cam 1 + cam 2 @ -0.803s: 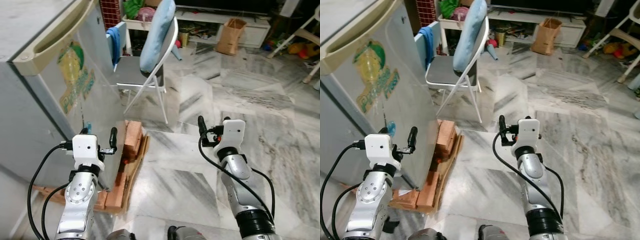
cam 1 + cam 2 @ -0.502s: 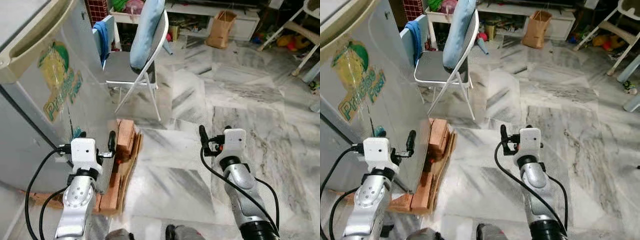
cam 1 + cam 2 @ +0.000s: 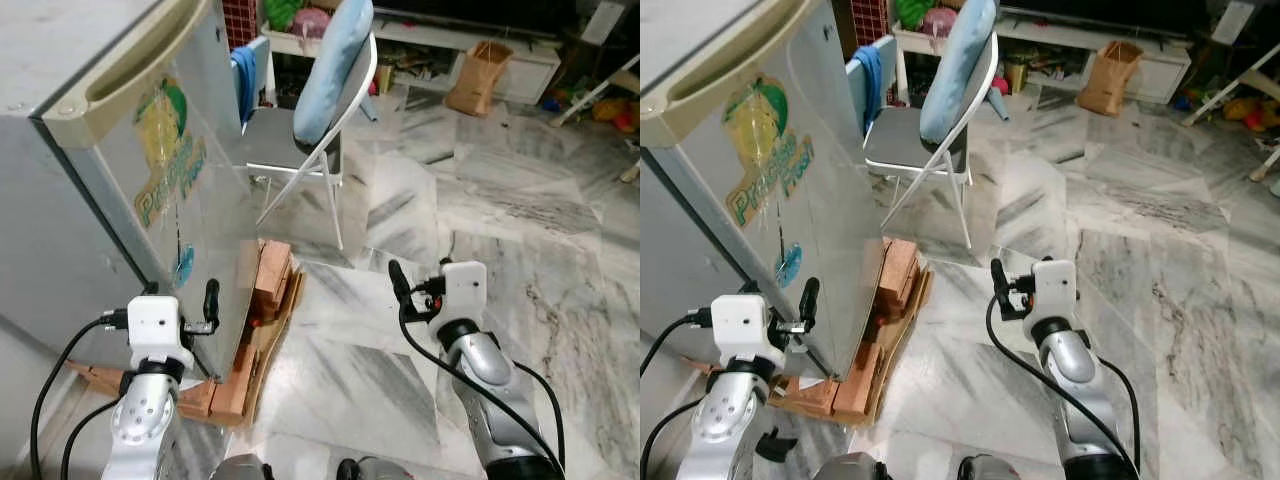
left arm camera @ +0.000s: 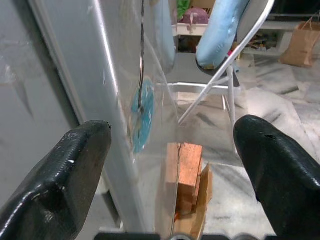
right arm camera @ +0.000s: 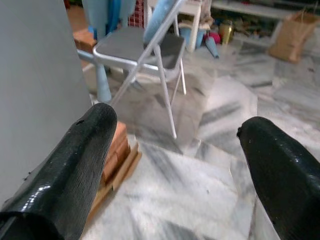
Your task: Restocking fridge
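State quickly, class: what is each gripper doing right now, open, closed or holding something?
Left gripper: open, holding nothing, beside the silver fridge door.
Right gripper: open, holding nothing, above the grey marble floor.

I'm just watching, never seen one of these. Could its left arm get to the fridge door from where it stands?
Probably yes. The left end effector is open and raised right beside the fridge door, with nothing between them; the folding chair stands farther back.
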